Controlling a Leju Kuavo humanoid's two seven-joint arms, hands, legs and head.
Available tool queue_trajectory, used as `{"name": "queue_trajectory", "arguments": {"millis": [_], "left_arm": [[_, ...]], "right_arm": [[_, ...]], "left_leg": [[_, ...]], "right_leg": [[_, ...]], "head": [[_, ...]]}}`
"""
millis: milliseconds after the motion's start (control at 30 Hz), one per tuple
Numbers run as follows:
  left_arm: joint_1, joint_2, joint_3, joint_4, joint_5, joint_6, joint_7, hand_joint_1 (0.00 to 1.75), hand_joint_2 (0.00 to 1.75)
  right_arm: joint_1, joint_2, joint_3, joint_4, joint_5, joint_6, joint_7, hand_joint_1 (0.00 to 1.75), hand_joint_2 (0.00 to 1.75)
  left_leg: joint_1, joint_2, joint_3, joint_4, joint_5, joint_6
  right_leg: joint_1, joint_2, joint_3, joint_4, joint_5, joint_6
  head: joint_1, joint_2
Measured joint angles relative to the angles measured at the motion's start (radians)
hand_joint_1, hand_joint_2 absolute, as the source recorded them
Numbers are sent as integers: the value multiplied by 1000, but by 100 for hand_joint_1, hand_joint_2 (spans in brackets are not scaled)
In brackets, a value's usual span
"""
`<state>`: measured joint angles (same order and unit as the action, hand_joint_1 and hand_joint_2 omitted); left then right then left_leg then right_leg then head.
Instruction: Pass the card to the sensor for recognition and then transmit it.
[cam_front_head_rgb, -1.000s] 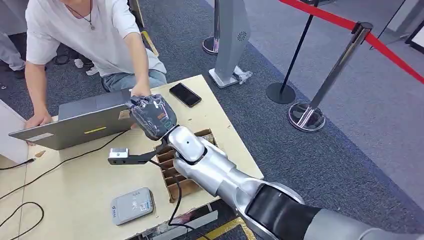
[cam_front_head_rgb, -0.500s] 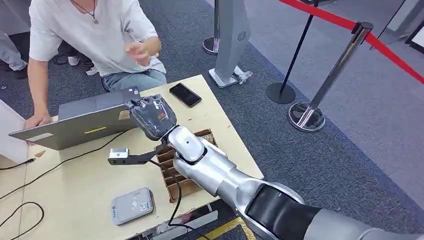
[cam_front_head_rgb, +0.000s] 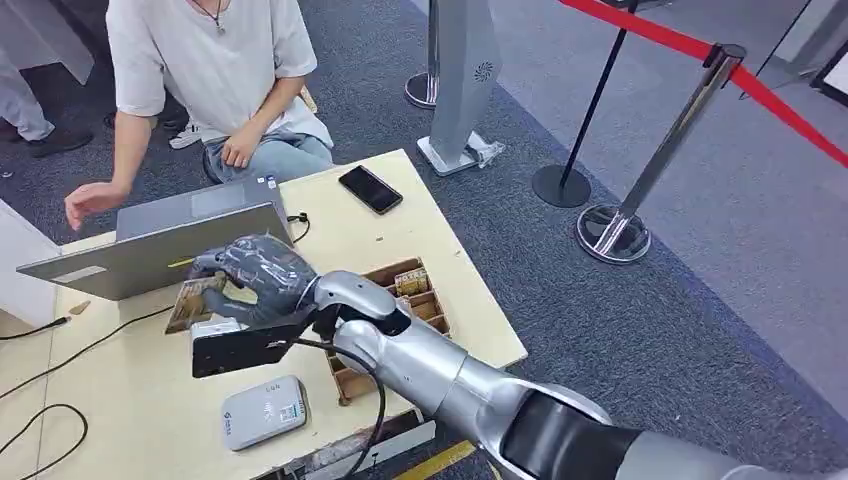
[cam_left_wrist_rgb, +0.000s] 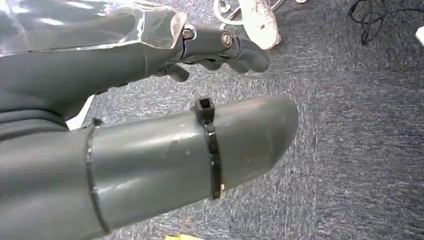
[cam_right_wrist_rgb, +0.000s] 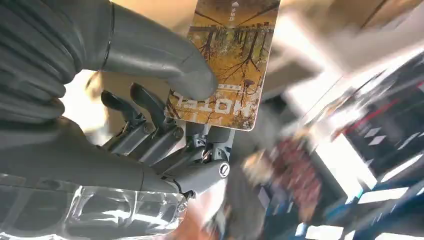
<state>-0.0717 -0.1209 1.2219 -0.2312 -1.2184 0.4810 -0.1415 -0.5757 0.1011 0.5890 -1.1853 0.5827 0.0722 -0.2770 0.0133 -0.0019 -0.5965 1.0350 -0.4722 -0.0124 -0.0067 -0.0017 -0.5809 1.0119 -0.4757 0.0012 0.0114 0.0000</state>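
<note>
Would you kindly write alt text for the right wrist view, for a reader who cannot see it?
The robot's right hand pinches a hotel card between its thick grey thumb and dark fingers. The card shows an autumn-coloured picture and the word HOTEL. Everything behind the hand is blurred.

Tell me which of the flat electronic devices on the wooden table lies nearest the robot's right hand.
The small grey card reader, just below the right hand holding the card. The black phone lies near the table's far edge.
</note>
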Motion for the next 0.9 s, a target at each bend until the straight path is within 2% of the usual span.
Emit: {"name": "queue_trajectory", "arguments": {"millis": [200,300,533,700,900], "left_arm": [[0,0,0,0,7,2,5,0,0],[1,0,2,1,18,11,6,0,0],[3,-4,9,2,31,23,6,0,0],[5,-9,21,2,34,28,8,0,0],[5,-10,23,2,31,28,14,0,0]], "right_arm": [[-3,0,66,49,-235,208,-17,175,175],[-12,9,111,118,-280,250,-17,175,175],[-47,56,228,329,-317,213,14,175,175],[-59,83,297,468,-278,147,72,175,175],[-74,100,344,577,-236,101,113,175,175]], "left_leg": [[0,0,0,0,0,0],[0,0,0,0,0,0],[0,0,0,0,0,0],[0,0,0,0,0,0],[0,0,0,0,0,0]], "right_leg": [[0,0,1,0,0,0],[0,0,1,0,0,0],[0,0,1,0,0,0],[0,0,1,0,0,0],[0,0,1,0,0,0]], "head": [[0,0],[0,0],[0,0],[0,0],[0,0]]}}
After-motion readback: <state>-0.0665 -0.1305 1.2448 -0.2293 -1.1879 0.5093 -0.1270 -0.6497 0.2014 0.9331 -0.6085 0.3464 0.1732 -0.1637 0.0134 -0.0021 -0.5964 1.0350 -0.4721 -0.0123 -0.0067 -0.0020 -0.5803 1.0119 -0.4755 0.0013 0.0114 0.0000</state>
